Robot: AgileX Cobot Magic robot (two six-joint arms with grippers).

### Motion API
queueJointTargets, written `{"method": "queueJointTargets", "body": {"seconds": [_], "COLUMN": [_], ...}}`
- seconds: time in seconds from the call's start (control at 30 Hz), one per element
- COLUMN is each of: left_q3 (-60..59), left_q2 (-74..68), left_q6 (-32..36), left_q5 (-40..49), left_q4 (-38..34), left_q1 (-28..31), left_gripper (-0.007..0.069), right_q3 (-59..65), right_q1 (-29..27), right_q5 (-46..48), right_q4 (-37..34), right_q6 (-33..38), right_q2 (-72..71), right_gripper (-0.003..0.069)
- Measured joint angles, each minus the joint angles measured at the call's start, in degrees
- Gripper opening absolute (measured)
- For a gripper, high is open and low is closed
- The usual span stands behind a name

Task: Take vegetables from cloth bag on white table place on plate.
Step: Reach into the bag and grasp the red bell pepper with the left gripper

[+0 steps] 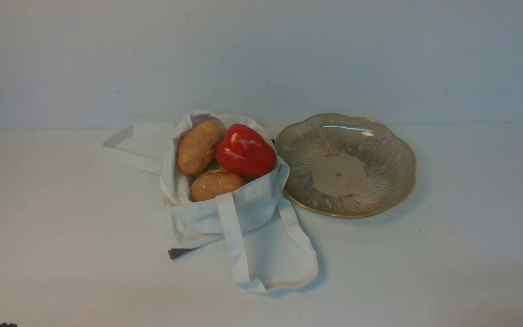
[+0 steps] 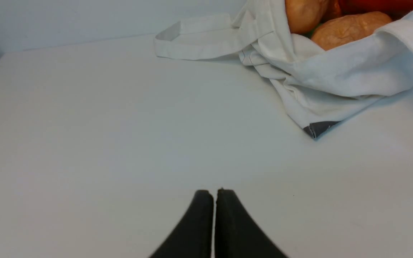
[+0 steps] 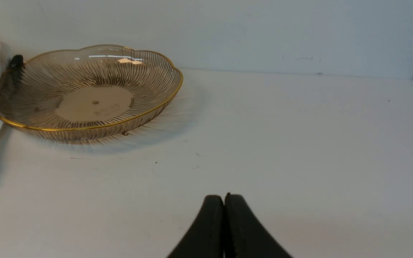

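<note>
White worktop [image 1: 61,236] runs back to a plain pale wall [image 1: 261,54]. Well left of the bag [image 1: 207,218], the left gripper [image 2: 214,195] hangs over bare worktop with its jaws pressed together, holding nothing. One handle [image 1: 130,161] lies flat, stretched out from the bag's left side. The other handle [image 1: 236,245] drapes from the bag's near edge down over the cloth. The bag lies slumped with its mouth open upward, and a grey corner [image 1: 177,253] shows at its near left. All the vegetables in view are inside it. One potato [image 1: 198,146] leans at the left of the mouth and a second potato [image 1: 216,184] lies by the near edge. A sliver of green leaf [image 1: 213,166] shows between them. The red pepper [image 1: 245,151] sits at the right of the mouth, against the potatoes. Just right of the bag stands the plate [image 1: 379,150], upright on the worktop. Farther right of the bag, past the plate, the right gripper [image 3: 224,199] hovers over the worktop, jaws likewise closed tight and gripping nothing.
</note>
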State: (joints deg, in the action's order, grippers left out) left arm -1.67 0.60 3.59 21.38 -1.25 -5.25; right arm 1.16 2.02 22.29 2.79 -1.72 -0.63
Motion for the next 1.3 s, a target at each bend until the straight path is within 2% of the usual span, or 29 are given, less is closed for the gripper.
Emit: {"method": "queueJointTargets", "body": {"seconds": [0.53,0.63,0.8,0.87,0.9,1.03,1.13,1.3], "left_q3": [0.00,0.00,0.00,0.00,0.00,0.00,0.61,9.50], "left_q2": [0.00,0.00,0.00,0.00,0.00,0.00,0.00,-1.83], "left_q6": [-1.63,-6.73,-18.13,-19.40,-19.84,-18.91,-9.40,-0.96], "left_q5": [0.00,0.00,0.05,0.05,-0.02,-1.98,-3.21,-0.59], "left_q4": [-1.81,-9.61,-33.20,-36.83,-40.92,-43.39,-43.90,-46.18], "left_q1": [0.00,0.00,0.00,0.00,0.00,0.00,0.00,0.00], "left_gripper": [-0.0005,-0.0005,-0.0005,-0.0005,-0.0005,-0.0005,-0.0005,-0.0005], "right_q3": [0.00,0.00,0.00,0.00,0.00,0.00,0.00,0.00], "right_q1": [0.00,0.00,0.00,0.00,0.00,0.00,0.00,0.00], "right_q5": [0.00,0.00,0.00,0.00,0.00,0.00,0.00,0.00], "right_q4": [0.00,0.00,0.00,0.00,0.00,0.00,0.00,0.00], "right_q6": [0.00,0.00,0.00,0.00,0.00,0.00,0.00,0.00], "right_q2": [0.00,0.00,0.00,0.00,0.00,0.00,0.00,0.00], "right_gripper": [-0.0015,-0.0015,-0.0015,-0.0015,-0.0015,-0.0015,-0.0015,-0.0015]}}
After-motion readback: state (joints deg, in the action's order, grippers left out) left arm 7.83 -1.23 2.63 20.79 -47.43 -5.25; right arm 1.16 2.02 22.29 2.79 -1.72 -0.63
